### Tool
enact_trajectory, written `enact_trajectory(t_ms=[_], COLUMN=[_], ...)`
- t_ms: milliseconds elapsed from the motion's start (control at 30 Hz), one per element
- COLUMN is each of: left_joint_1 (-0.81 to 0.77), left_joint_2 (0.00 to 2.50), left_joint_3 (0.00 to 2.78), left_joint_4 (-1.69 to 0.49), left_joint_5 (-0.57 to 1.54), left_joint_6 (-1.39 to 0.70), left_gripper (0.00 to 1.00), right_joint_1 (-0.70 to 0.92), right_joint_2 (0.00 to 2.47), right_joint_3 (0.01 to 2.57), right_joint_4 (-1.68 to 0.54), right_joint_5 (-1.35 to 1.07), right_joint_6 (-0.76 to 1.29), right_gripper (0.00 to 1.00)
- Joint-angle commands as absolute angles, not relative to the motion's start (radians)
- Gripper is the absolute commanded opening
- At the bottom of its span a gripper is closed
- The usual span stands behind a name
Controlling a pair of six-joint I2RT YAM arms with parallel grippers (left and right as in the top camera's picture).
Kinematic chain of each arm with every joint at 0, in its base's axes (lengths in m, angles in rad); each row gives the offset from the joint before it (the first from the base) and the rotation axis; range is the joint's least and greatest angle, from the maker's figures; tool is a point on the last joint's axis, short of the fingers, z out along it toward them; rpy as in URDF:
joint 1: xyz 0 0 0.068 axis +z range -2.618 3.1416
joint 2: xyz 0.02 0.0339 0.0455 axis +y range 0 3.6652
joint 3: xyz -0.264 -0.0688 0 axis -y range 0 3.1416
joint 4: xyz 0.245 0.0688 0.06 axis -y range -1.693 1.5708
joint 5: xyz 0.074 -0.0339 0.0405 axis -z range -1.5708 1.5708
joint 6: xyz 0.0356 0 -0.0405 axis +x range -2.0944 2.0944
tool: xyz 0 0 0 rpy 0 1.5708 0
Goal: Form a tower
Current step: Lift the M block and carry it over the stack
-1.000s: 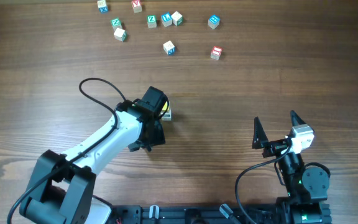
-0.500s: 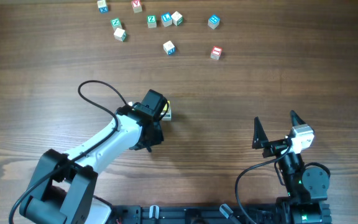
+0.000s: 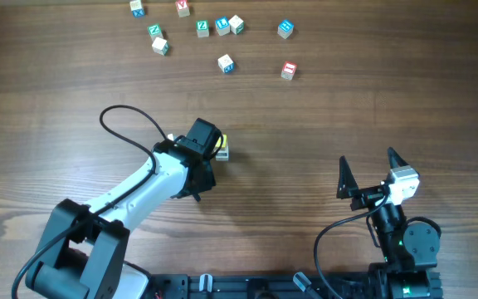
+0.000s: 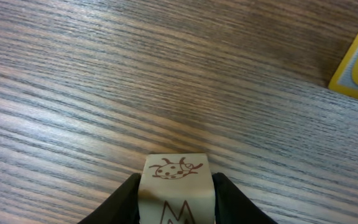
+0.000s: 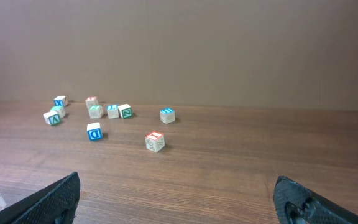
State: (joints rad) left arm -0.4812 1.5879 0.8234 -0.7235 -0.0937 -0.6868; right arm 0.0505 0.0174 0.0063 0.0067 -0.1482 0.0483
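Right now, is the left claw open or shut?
Shut: the left gripper has both fingers pressed against the sides of a ladybug cube.

Ten loose letter cubes lie scattered toward the far side of the dark wood-grain table. At the far left sits a blue-lettered cube, with a red-lettered cube to its right. Nearer, a green-lettered cube lies just beside a pale cube. A green Z cube, a blue-faced cube and a tilted pale cube form a tight row. A blue-topped cube lies apart to the right. Closer in, a blue-sided cube and a red-topped cube each lie alone.
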Motion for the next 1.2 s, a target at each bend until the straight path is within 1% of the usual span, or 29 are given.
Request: enact_trajectory(t_ms=[0, 133, 267, 300, 367, 433, 533, 667, 767, 933, 1000, 1067, 1167], left_joint_1=[-0.474, -0.474, -0.474, -0.474, -0.474, -0.474, -0.474, -0.474, -0.474, -0.474, -0.474, -0.474, -0.474], left_joint_2=[1.597, 1.597, 1.597, 1.597, 1.597, 1.597, 1.597, 1.597, 1.597, 1.597, 1.597, 1.597, 1.597], left_joint_3=[0.817, 0.817, 0.817, 0.817, 0.817, 0.817, 0.817, 0.817, 0.817, 0.817, 0.817, 0.817, 0.817], left_joint_4=[-0.713, -0.712, -0.714, -0.714, -0.717, -0.717, -0.717, -0.712, -0.689, -0.691, -0.694, -0.694, -0.691], left_joint_5=[-0.076, -0.076, -0.056, -0.046, -0.034, -0.035, -0.035, -0.035, -0.035, -0.033, -0.034, -0.034, -0.035], left_joint_6=[-0.685, -0.685, -0.685, -0.685, -0.685, -0.685, -0.685, -0.677, -0.632, -0.632, -0.632, -0.632, -0.632], left_gripper=[0.35, 0.35, 0.43, 0.44, 0.43, 0.38, 0.36, 0.36, 0.37, 0.40, 0.44, 0.44, 0.39], right_joint_1=[0.053, 0.053, 0.053, 0.053, 0.053, 0.053, 0.053, 0.053, 0.053, 0.053, 0.053, 0.053, 0.053], right_joint_2=[0.009, 0.009, 0.009, 0.009, 0.009, 0.009, 0.009, 0.009, 0.009, 0.009, 0.009, 0.009, 0.009], right_joint_3=[0.005, 0.005, 0.005, 0.005, 0.005, 0.005, 0.005, 0.005, 0.005, 0.005, 0.005, 0.005, 0.005], right_joint_4=[0.010, 0.010, 0.010, 0.010, 0.010, 0.010, 0.010, 0.010, 0.010, 0.010, 0.010, 0.010, 0.010], right_joint_5=[-0.137, -0.137, -0.137, -0.137, -0.137, -0.137, -0.137, -0.137, -0.137, -0.137, -0.137, -0.137, -0.137], right_joint_6=[0.055, 0.055, 0.055, 0.055, 0.055, 0.055, 0.055, 0.055, 0.055, 0.055, 0.055, 0.055, 0.055], right_gripper=[1.00, 1.00, 1.00, 1.00, 1.00, 1.00, 1.00, 1.00, 1.00, 1.00, 1.00, 0.99, 1.00])
